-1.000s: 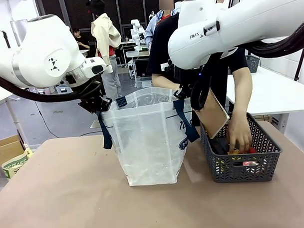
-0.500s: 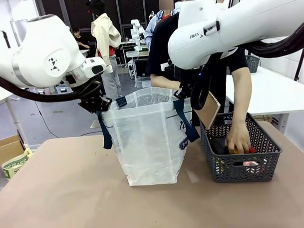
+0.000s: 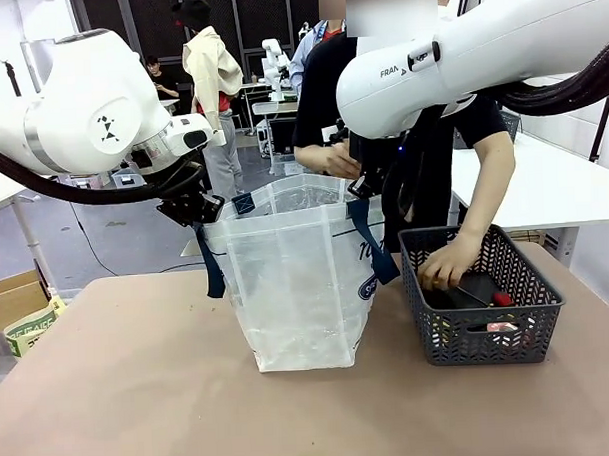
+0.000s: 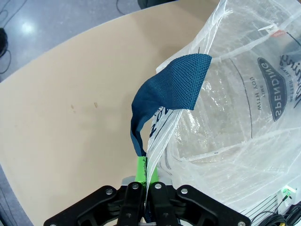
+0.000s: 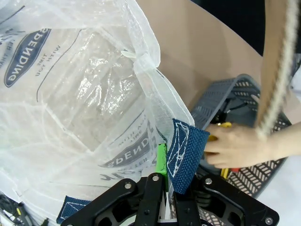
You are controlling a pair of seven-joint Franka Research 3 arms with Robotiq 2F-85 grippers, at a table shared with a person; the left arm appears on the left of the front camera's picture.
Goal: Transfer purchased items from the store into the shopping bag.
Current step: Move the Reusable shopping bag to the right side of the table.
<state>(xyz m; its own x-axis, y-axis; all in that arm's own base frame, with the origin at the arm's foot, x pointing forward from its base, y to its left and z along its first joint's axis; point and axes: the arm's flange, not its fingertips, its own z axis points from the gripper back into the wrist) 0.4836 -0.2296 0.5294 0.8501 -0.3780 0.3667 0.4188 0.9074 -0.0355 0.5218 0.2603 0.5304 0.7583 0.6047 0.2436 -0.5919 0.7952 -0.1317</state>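
The translucent shopping bag [image 3: 296,278] stands open mid-table, and nothing shows inside it [image 4: 235,94] [image 5: 70,94]. My left gripper [image 3: 194,207] [image 4: 145,165] is shut on its left rim by the navy strap. My right gripper [image 3: 368,186] [image 5: 164,155] is shut on the right rim by the other strap. To the right sits the dark grey basket [image 3: 488,337] [image 5: 221,94]. A person's hand [image 3: 446,263] [image 5: 235,146] reaches into it near a small red thing [image 3: 500,299]. The person's other hand [image 3: 334,159] is above the bag's far rim. The brown spiral notebook [image 5: 275,42] is held up behind my right arm.
The tan table [image 3: 140,394] has free room left of and in front of the bag. A cardboard box [image 3: 15,293] and a green printed pack [image 3: 28,328] sit off the table's left edge. A white table [image 3: 553,184] stands behind the basket.
The person lifted the notebook up out of the basket until it went behind my right arm. The hand in the basket shifted left. Both grippers kept still on the bag's rim.
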